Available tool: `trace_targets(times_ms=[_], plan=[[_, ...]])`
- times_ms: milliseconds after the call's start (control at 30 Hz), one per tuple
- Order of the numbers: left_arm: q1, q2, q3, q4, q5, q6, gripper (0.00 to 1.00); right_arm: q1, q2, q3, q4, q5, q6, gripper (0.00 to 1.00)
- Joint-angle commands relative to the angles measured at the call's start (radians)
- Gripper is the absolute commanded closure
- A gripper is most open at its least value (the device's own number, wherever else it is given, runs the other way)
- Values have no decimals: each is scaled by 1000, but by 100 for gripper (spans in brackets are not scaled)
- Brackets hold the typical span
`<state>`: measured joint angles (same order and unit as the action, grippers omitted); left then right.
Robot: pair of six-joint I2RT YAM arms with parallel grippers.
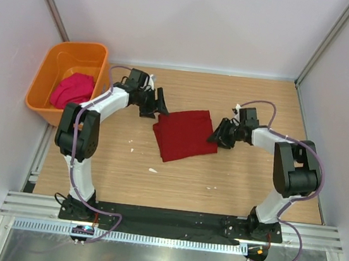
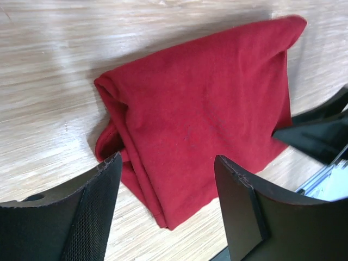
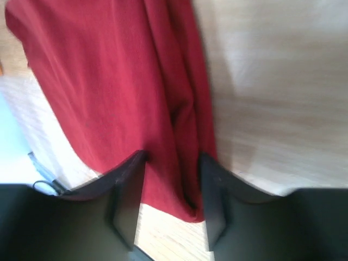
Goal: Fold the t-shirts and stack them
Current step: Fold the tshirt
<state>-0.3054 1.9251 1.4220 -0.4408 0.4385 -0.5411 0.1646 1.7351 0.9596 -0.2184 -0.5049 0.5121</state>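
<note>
A dark crimson t-shirt [image 1: 185,135] lies folded into a rough square at the middle of the table. My left gripper [image 1: 161,106] hovers at its far left corner, open. In the left wrist view the wide-apart fingers [image 2: 168,160] frame the cloth [image 2: 206,119] without touching it. My right gripper [image 1: 217,137] is at the shirt's right edge. In the right wrist view its jaws [image 3: 173,157] stand partly apart, with the folded edge of the red cloth [image 3: 109,81] between them. A magenta-pink t-shirt [image 1: 72,89] lies bunched in the orange tub.
The orange plastic tub [image 1: 48,67] stands at the table's far left corner, beside the left arm. White walls close in the table at the back and sides. A few small white scraps [image 1: 153,170] lie on the wood in front of the shirt.
</note>
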Motion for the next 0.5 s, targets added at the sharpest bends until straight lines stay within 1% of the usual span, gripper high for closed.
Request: trace_targets(times_ms=[0, 33, 100, 133, 167, 200, 233, 267, 300, 333, 400, 467], plan=[[0, -50, 48, -27, -43, 1, 31, 38, -84, -109, 109, -66, 148, 57], [0, -55, 40, -35, -43, 4, 31, 50, -107, -142, 143, -76, 181, 66], [0, -66, 20, -35, -38, 19, 31, 93, -201, -224, 152, -69, 259, 66], [-1, -64, 17, -42, -40, 29, 31, 101, -242, -249, 154, -63, 281, 63], [0, -63, 18, -50, -37, 38, 31, 105, -311, -268, 146, -34, 293, 57], [2, -58, 25, -58, -37, 58, 30, 102, -343, -283, 139, -17, 298, 51], [2, -46, 28, -61, -29, 67, 28, 98, -365, -272, 98, 8, 260, 40], [2, -38, 35, -62, -14, 78, 26, 93, -374, -253, 65, 37, 229, 33], [2, -26, 46, -64, 0, 90, 25, 87, -365, -199, 33, 95, 189, 26], [2, 1, 75, -65, 37, 107, 25, 70, -347, -170, -4, 104, 125, 24], [2, 29, 100, -38, 66, 119, 24, 41, -258, -78, -44, 112, 71, 23], [0, 67, 133, -10, 97, 127, 24, 23, -208, -27, -62, 144, 1, 24]])
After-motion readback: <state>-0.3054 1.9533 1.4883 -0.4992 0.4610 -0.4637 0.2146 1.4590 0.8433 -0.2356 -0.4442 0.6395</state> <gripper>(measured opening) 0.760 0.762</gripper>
